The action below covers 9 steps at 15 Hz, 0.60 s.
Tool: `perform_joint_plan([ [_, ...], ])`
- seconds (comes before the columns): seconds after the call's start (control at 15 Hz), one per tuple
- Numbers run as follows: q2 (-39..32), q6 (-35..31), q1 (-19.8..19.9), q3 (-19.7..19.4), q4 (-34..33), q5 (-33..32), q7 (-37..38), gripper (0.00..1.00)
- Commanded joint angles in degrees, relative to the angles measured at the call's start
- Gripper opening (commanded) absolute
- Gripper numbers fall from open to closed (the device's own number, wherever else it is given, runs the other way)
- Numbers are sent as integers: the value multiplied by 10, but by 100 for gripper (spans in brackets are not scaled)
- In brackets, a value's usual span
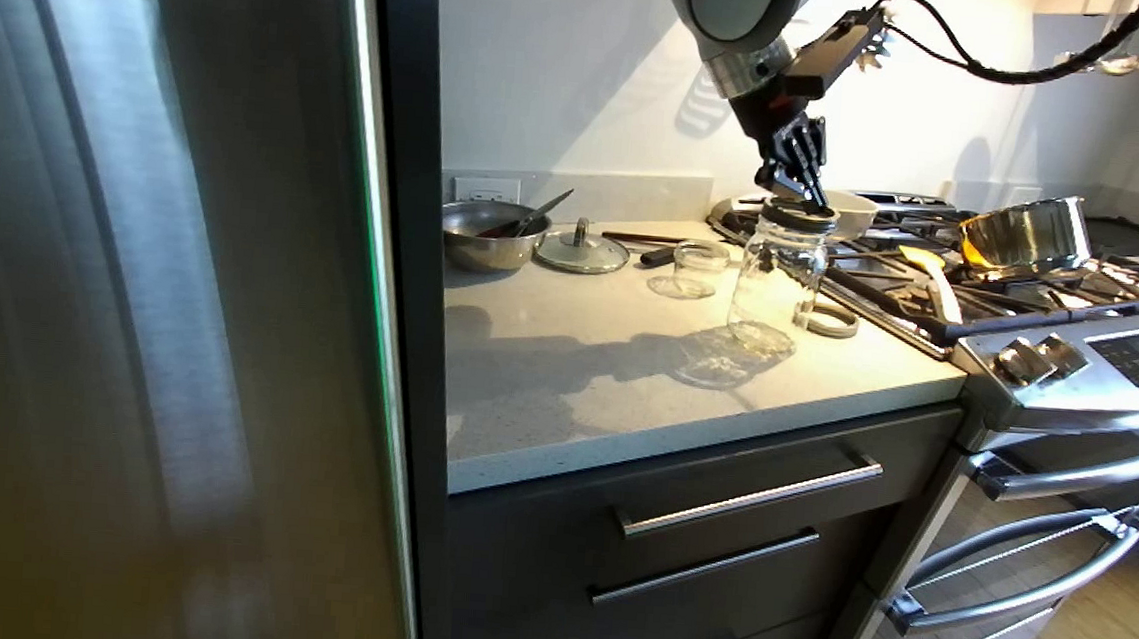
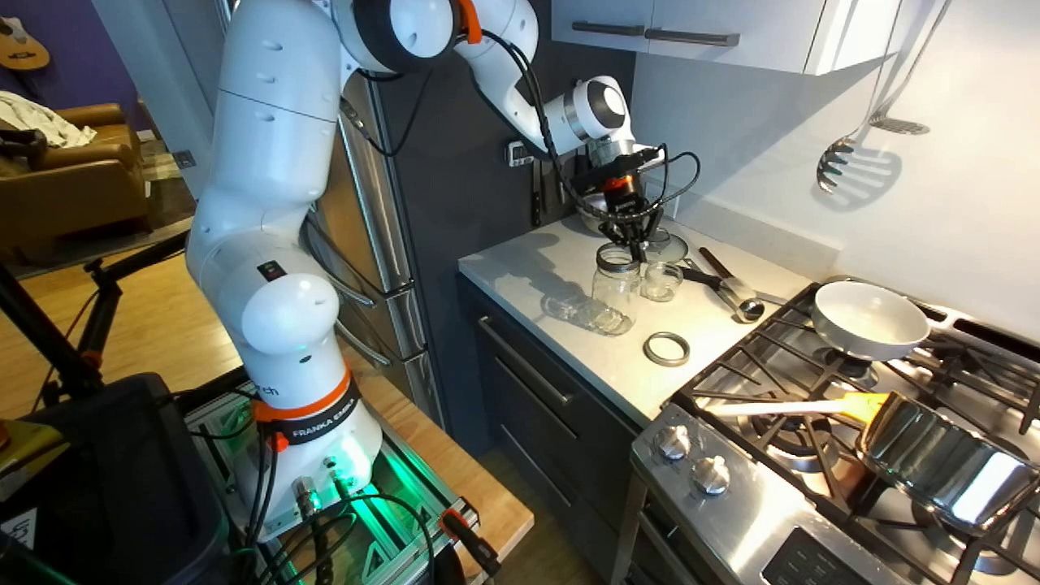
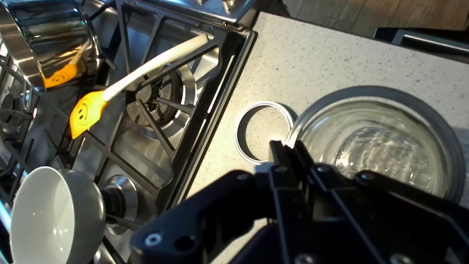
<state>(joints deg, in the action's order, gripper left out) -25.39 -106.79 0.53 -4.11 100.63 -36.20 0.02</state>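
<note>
My claw (image 3: pixel 288 144) pinching the rim of an upright glass jar (image 1: pixel 775 286), a smaller jar (image 2: pixel 662 283) and a metal ring (image 3: pixel 238 134) nearby on the countertop (image 3: pixel 344 55), a smiley-faced yellow spatula (image 3: pixel 126 83) on the stove (image 3: pixel 146 159), "FRANKA EM" on my black base band (image 2: pixel 323 427), a clipped "ch" above it

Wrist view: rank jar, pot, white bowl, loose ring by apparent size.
1. Jar, enlarged by nearness
2. Pot and white bowl: look alike, both cut off by frame, unranked
3. Loose ring
</note>
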Motion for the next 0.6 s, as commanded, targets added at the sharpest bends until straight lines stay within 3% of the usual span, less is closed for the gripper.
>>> perform_joint_plan([
  [0.0, -10, 3, 7, 1, -12, 17, -16, 2],
  [0.53, -11, 11, 7, 2, -17, 21, -32, 2],
])
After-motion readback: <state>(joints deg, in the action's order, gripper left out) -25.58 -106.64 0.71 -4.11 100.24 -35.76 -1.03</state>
